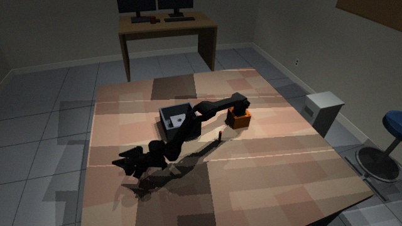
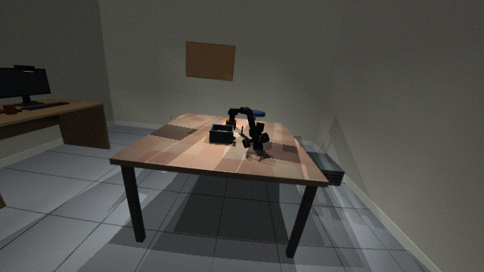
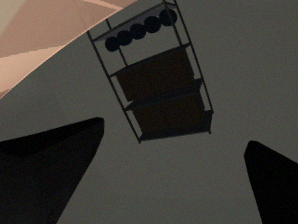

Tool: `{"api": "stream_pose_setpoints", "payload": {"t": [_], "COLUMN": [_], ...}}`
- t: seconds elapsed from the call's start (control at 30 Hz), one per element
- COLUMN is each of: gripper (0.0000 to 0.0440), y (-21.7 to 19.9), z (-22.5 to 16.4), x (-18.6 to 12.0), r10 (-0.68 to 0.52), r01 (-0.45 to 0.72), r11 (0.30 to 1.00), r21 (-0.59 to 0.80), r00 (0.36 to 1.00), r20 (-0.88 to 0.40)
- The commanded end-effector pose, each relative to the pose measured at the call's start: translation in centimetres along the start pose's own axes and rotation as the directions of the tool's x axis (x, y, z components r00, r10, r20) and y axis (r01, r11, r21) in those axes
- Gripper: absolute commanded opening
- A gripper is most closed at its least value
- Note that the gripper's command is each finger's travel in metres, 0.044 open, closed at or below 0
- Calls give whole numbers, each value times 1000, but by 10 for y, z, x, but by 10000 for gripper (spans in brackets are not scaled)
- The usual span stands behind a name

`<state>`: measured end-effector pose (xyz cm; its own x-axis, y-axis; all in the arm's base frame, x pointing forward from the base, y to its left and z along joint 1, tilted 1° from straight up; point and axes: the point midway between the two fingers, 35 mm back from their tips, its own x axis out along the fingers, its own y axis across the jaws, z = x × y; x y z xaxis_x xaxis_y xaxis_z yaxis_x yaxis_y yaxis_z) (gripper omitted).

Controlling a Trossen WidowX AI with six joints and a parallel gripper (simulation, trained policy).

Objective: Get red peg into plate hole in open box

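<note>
The red peg (image 1: 220, 136) (image 2: 242, 129) stands upright on the table, between the box and the orange base in the top view. The open dark box (image 1: 176, 110) (image 2: 221, 137) stands beside the arm. The pale plate (image 1: 174, 122) with its hole shows at the bottom; the arm hides part of the box. My gripper (image 1: 116, 159) (image 3: 176, 137) is open and empty, with its fingers wide apart. It is above the table's near left part in the top view, well away from the peg and the box, and points outward. The wrist view shows neither peg nor box.
The arm's orange base block (image 1: 239, 120) (image 2: 231, 123) stands on the table (image 1: 267, 176) (image 2: 197, 160). The arm reaches over the box's side. A desk (image 1: 169, 26) with monitors stands behind. A dark shelf rack (image 3: 162, 75) shows beyond the table edge in the wrist view.
</note>
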<state>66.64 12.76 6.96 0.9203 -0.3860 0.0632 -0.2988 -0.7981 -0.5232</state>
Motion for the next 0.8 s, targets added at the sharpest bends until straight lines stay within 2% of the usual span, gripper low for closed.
{"api": "stream_pose_setpoints", "payload": {"t": [0.0, 0.07, 0.37, 0.57, 0.77], "gripper": [418, 440, 440, 440, 440], "y": [-3, -10, -49, -73, -89], "z": [-1, -2, 0, 2, 0], "x": [-1, -4, -38, -68, -102], "r10": [5, 18, 27, 26, 39], "r01": [-6, -22, -101, -190, -315], "r11": [1000, 997, 946, 877, 780], "r21": [19, 71, 309, 441, 540], "r00": [1000, 998, 972, 936, 887], "r20": [15, 55, 234, 351, 460]}}
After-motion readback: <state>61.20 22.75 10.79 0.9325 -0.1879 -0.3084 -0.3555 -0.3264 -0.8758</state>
